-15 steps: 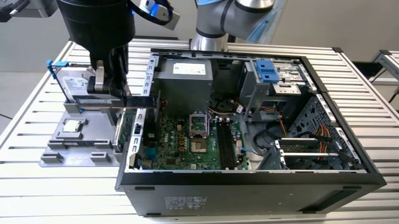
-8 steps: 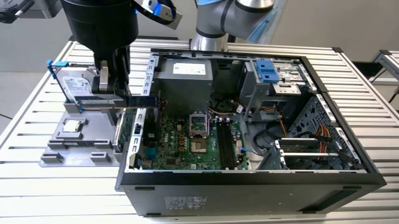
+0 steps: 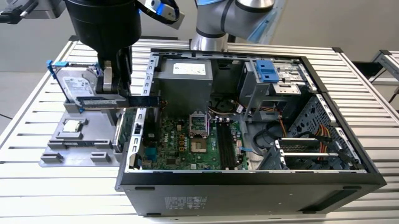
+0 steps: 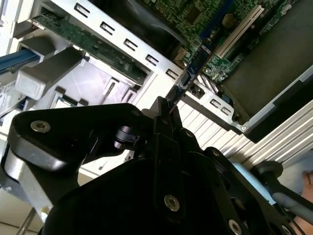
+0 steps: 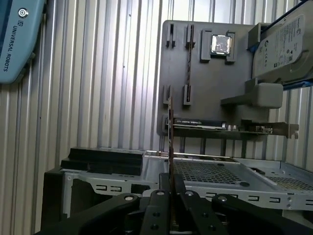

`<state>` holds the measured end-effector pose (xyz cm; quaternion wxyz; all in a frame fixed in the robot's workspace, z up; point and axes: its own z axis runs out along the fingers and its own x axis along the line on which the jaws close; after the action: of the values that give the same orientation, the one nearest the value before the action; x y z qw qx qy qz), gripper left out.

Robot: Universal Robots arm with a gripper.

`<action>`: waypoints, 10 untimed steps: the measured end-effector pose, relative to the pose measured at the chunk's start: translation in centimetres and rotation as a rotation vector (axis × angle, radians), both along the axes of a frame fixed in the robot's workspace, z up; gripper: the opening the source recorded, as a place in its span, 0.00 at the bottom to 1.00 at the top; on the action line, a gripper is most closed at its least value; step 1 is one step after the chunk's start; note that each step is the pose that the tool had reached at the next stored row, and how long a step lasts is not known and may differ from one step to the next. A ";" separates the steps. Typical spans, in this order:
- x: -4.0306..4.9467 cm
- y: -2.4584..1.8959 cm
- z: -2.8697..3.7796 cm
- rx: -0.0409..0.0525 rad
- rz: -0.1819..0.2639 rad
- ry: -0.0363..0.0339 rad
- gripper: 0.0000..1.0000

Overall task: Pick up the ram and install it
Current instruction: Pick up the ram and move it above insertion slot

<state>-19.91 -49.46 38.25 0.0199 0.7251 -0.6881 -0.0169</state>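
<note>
In the exterior view my gripper (image 3: 115, 99) hangs over the grey parts holder (image 3: 65, 156), just outside the open computer case's wall on the exterior view's left. It is shut on the ram (image 3: 143, 100), a long dark stick with a pale label strip. The ram lies level in the air, one end reaching over the case wall. Both wrist views show the ram edge-on, rising from my gripper: ram (image 5: 169, 142) from gripper (image 5: 171, 188), and ram (image 4: 193, 68) from gripper (image 4: 165, 105). Black memory slots (image 3: 224, 144) lie on the motherboard (image 3: 181, 147) inside the case.
On the holder are an upright hard drive (image 3: 78, 86), a small silver processor (image 3: 73, 125) and a green expansion card (image 5: 220, 125). Inside the case (image 3: 249, 186) are a power supply (image 3: 184, 77), a blue-tabbed drive cage (image 3: 271, 70) and loose cables. Everything rests on a slatted metal table (image 3: 50, 205).
</note>
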 end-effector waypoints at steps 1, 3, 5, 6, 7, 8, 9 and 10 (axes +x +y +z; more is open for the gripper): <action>0.03 0.00 0.00 0.0000 0.000 0.0000 0.00; 0.11 0.00 -0.01 0.0000 0.001 -0.0001 0.00; 0.19 0.00 -0.01 -0.0003 0.001 -0.0001 0.00; 0.23 0.00 0.00 -0.0004 0.001 -0.0001 0.00; 0.28 0.00 0.00 -0.0006 0.001 -0.0001 0.00; 0.30 0.00 0.00 -0.0008 0.001 0.0000 0.00; 0.31 0.00 -0.01 -0.0008 0.001 -0.0001 0.00; 0.37 0.00 -0.01 -0.0008 0.001 -0.0001 0.00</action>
<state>-19.54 -49.46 38.25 0.0202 0.7255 -0.6877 -0.0166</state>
